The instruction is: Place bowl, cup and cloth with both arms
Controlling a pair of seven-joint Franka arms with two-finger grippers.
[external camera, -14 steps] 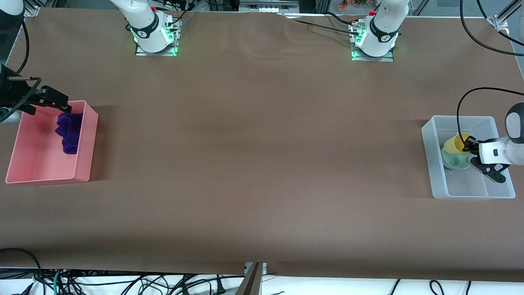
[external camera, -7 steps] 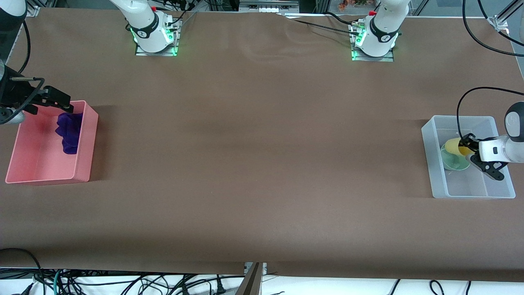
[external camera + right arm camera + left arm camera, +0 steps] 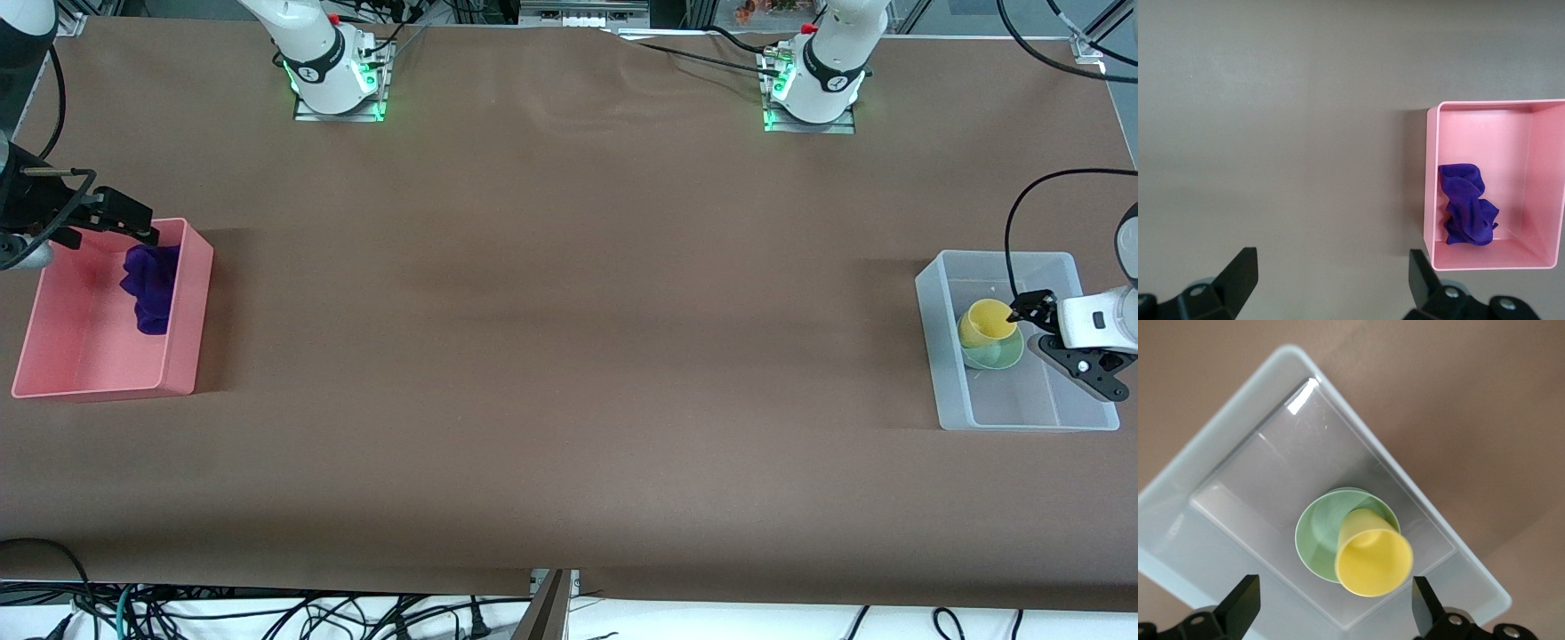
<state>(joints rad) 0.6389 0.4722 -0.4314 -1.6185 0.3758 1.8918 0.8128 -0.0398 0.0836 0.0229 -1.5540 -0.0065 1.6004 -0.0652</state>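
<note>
The pink bin (image 3: pixel 182 302) holds the purple cloth (image 3: pixel 151 286). The clear bin (image 3: pixel 932 356) holds the green bowl (image 3: pixel 994 356), with the yellow cup (image 3: pixel 985 324) sitting in it. The right gripper (image 3: pixel 142 229) hangs spread wide over the pink bin. The left gripper (image 3: pixel 1058 351) hangs spread wide over the clear bin, holding nothing.

This is a robotics lab. Two white arm bases (image 3: pixel 336 69) sit bolted to metal plates lit green on a long worktop (image 3: pixel 569 356) covered in brown sheeting. Aluminium framing (image 3: pixel 1089 44) runs along the worktop's edge farthest from the front camera, and loose black cables (image 3: pixel 267 615) tangle below the nearest one.
</note>
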